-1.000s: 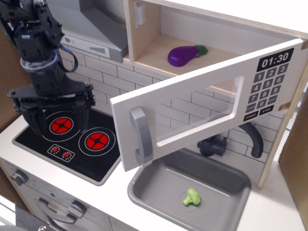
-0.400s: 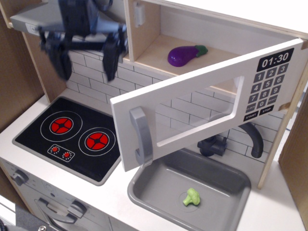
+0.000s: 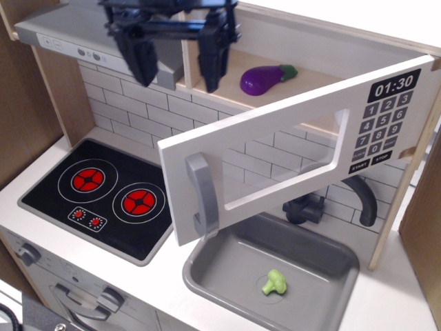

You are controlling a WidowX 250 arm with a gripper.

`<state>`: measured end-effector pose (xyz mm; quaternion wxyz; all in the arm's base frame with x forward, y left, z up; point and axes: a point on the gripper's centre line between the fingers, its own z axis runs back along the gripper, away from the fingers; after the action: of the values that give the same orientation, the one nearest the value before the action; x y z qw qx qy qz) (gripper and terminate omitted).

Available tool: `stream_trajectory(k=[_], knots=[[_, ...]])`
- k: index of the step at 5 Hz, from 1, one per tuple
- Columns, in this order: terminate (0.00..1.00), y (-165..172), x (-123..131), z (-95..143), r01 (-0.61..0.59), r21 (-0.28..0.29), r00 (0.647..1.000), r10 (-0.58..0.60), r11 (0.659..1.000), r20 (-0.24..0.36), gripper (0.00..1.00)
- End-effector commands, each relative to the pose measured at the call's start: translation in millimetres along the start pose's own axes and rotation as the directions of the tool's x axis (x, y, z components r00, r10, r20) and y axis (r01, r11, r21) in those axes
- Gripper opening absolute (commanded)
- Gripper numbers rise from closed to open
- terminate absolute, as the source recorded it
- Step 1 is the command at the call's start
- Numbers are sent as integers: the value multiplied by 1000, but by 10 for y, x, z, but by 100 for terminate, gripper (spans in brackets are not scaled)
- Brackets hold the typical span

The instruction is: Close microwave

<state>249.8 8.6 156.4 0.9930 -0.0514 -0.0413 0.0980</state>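
Observation:
The microwave is a pale wooden box (image 3: 207,34) at the upper middle. Its wide white door (image 3: 275,138) stands swung open toward me, with a grey bar handle (image 3: 200,196), a rectangular window and a black keypad (image 3: 382,121) reading 01:30. A purple eggplant (image 3: 265,77) lies inside the cavity. My gripper (image 3: 179,65) is at the top of the view, fingers spread open and empty, hanging in front of the microwave's left wall, above the door's free edge.
A grey range hood (image 3: 83,41) is at upper left. A black cooktop (image 3: 103,200) with red burners lies below. A grey sink (image 3: 207,276) holds a green broccoli (image 3: 274,283). A dark faucet (image 3: 358,196) stands behind it.
My gripper has risen from above the cooktop at left and moved right to the microwave's left wall. The door has not moved.

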Motion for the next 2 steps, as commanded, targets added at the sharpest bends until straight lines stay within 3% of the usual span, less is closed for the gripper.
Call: stream_trajectory(k=[1, 2], knots=[[0, -403, 0, 93, 168, -45, 986, -167, 985, 18, 100], [0, -529, -61, -140, 251, 29, 968, -251, 968, 3, 100]])
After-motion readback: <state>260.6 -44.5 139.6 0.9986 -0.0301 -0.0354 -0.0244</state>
